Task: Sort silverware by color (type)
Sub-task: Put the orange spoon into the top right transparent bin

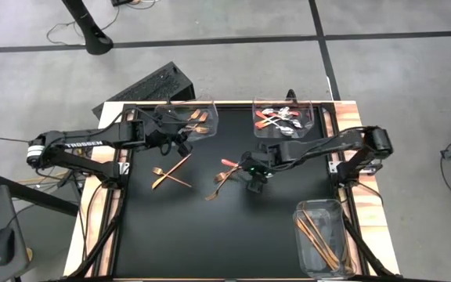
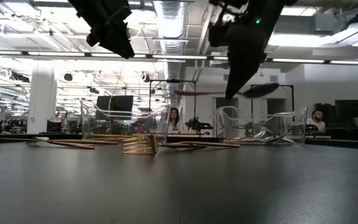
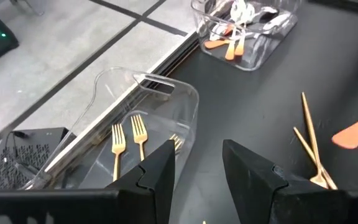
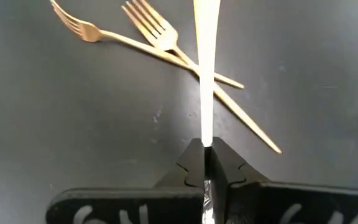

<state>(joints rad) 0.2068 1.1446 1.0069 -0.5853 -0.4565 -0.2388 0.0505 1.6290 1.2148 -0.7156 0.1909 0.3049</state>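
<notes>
My right gripper [image 1: 247,167] hovers over the table's middle, shut on a spoon [image 2: 216,93] with a red-orange handle and silver bowl. Copper-gold forks lie flat on the black mat: a crossed pair [image 1: 171,174] and more [image 1: 218,185] below the right gripper, seen also as forks [image 4: 157,31] in the right wrist view. My left gripper [image 3: 197,168] is open and holds nothing, hanging above the near edge of the clear fork bin [image 3: 148,124] at the far left, where forks [image 3: 129,140] lie. My right gripper pinches the spoon between its two fingers where the handle meets the bowl [image 4: 206,146], coming from above. The fingers lie across it. The spoon is lifted clear and level, handle [image 2: 194,93] sticking out one side and bowl [image 2: 260,90] out the other.
A clear bin [image 1: 284,117] at the far right holds red-handled spoons. Another clear bin [image 1: 323,235] at the near right corner holds long gold sticks. A dark keyboard-like box [image 1: 147,86] lies beyond the far left edge. Bare mat fills the near half.
</notes>
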